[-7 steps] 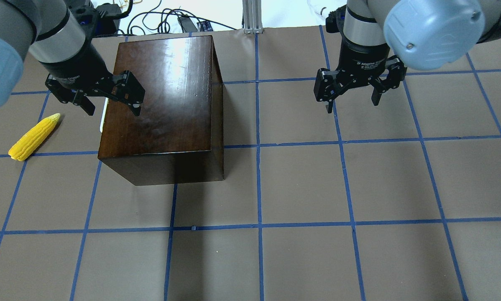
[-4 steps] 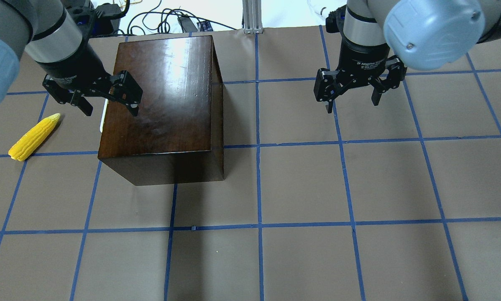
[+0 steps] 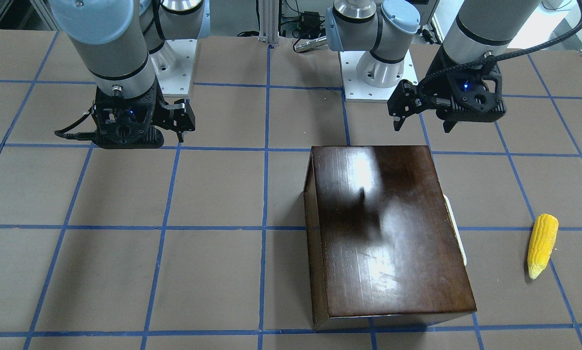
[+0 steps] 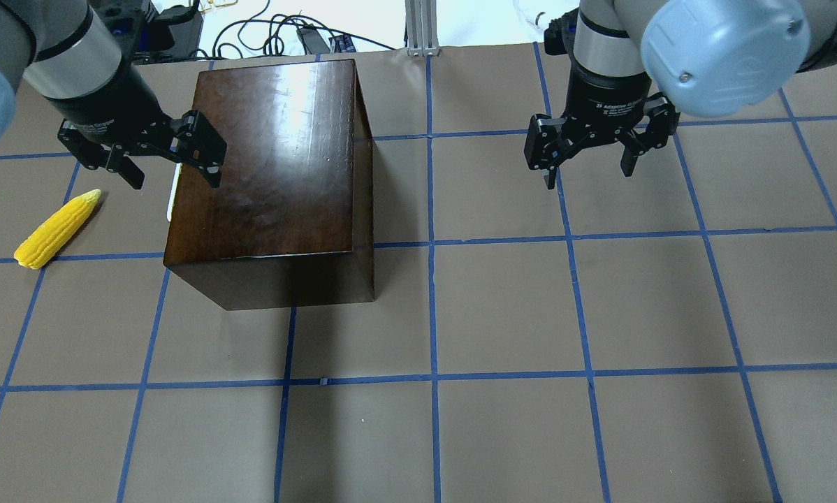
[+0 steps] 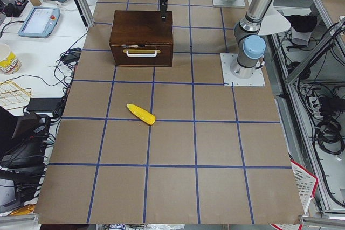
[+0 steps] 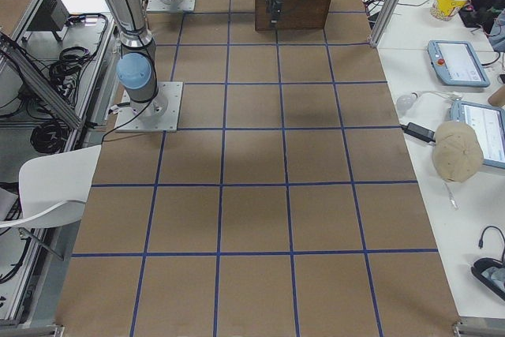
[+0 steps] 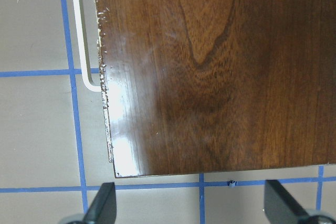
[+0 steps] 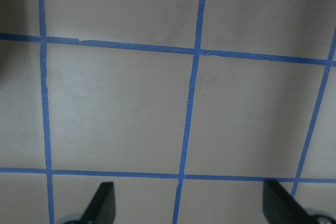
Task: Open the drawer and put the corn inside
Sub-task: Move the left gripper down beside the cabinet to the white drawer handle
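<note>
The dark-brown box (image 4: 272,181) stands left of centre with its drawer (image 5: 141,56) shut. Its whitish handle (image 4: 172,193) faces left, seen too as the handle (image 7: 81,35) in the left wrist view. The yellow corn (image 4: 56,229) lies on the table left of the box, also visible as the corn (image 3: 542,245). My left gripper (image 4: 175,179) hangs open and empty above the box's handle-side edge, one finger over the lid, one over the table. My right gripper (image 4: 589,176) hangs open and empty over bare table, far right of the box.
The brown table surface (image 4: 502,307) carries a grid of blue tape lines. Cables and a metal post (image 4: 422,28) sit beyond the far edge. Both arm bases (image 3: 378,73) stand on the robot side of the table.
My left gripper has drifted a little left in the overhead view, still open. The right arm, box and corn have not moved.
</note>
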You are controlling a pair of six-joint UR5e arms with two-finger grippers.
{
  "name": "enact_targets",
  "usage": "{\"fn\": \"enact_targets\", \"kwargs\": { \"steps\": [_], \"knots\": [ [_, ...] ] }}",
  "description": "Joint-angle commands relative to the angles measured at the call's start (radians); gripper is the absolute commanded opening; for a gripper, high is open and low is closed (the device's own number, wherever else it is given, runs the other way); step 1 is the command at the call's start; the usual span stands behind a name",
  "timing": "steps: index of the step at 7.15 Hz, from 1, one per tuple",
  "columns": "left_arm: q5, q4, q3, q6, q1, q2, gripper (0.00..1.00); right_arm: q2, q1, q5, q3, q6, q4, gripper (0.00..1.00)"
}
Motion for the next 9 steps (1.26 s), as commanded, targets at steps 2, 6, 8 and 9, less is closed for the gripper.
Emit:
{"fn": "enact_targets", "kwargs": {
  "steps": [2,6,8,9],
  "knots": [
    [0.002,0.007,-0.001,-0.013,0.001,-0.014,1.00,0.000,0.000,0.000,0.000,0.000,0.000,1.00],
    [0.005,0.047,0.013,-0.014,0.048,-0.019,1.00,0.000,0.000,0.000,0.000,0.000,0.000,1.00],
    [0.004,0.037,0.066,-0.008,0.109,-0.030,1.00,0.000,0.000,0.000,0.000,0.000,0.000,1.00],
    [0.001,0.035,0.086,0.001,0.141,-0.036,1.00,0.000,0.000,0.000,0.000,0.000,0.000,1.00]
  ]
}}
